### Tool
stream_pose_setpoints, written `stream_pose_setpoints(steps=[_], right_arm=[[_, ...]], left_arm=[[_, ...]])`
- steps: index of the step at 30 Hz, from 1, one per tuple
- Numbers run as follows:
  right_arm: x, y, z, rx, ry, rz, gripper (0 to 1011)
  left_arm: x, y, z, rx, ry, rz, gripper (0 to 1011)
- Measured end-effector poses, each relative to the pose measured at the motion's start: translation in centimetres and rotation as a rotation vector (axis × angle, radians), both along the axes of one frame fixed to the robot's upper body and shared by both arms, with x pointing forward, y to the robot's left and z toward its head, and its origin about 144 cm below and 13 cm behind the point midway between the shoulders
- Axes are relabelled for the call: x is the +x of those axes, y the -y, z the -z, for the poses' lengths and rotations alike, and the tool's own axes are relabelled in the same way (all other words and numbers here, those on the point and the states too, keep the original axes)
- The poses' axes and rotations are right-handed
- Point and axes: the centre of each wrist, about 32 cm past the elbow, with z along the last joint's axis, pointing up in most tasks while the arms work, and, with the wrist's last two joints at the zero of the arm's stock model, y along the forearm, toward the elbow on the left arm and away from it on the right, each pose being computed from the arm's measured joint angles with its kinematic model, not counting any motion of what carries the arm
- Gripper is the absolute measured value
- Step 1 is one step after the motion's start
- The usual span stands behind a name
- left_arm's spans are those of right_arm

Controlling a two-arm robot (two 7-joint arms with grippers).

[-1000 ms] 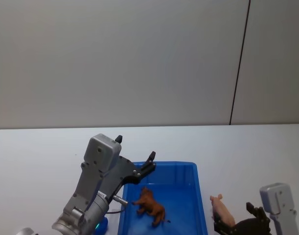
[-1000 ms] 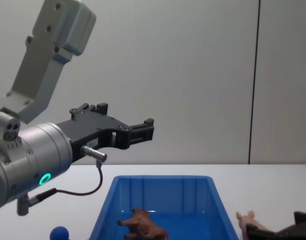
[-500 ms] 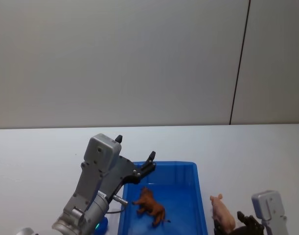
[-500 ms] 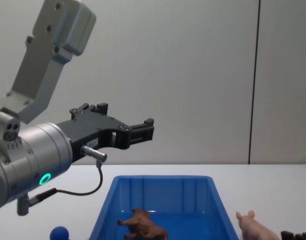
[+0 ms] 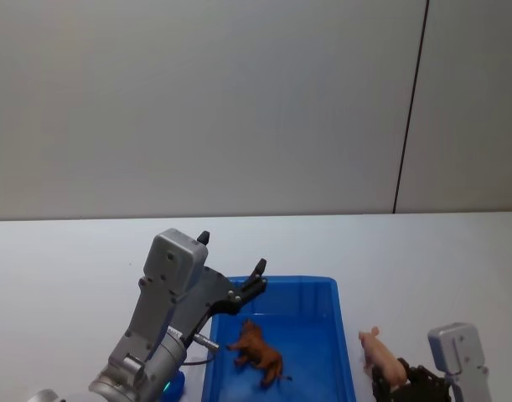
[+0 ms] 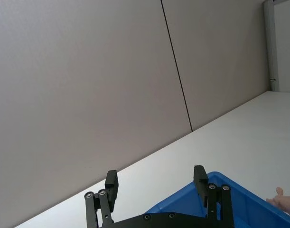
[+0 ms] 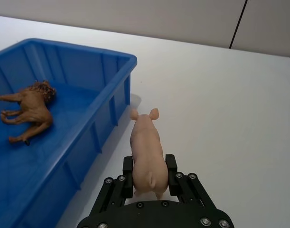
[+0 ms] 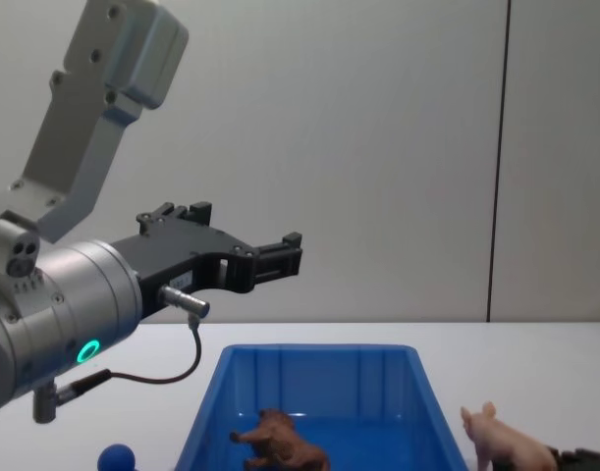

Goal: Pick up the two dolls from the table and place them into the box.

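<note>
The right gripper (image 7: 149,176) pinches the pig (image 7: 145,142) by its flanks near the rump; it is likely light, stiff, slippery plastic. The left gripper (image 6: 155,176) hangs spread above the box (image 7: 111,71).

I'm holding the pale pink pig (image 7: 145,147) upright, pinched at its rump in my right gripper (image 7: 149,167), just right of the blue box (image 5: 323,289) sitting on the white table (image 5: 71,251), with the reddish-brown lion (image 5: 257,353) lying on its side inside it.

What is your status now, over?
Left tool open, raised over box. Right tool shut on pig, beside box. Lion lies in box. Box wall stands in pig's path.
</note>
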Motion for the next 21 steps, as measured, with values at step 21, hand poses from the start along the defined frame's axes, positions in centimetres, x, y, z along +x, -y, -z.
stream_pose_setpoints(steps=[21], right_arm=[[1.0, -2.1, -4.8, 0.048, 0.161, -0.08, 382]], left_arm=[[0.0, 0.0, 0.0, 0.0, 0.0, 0.0, 1003]])
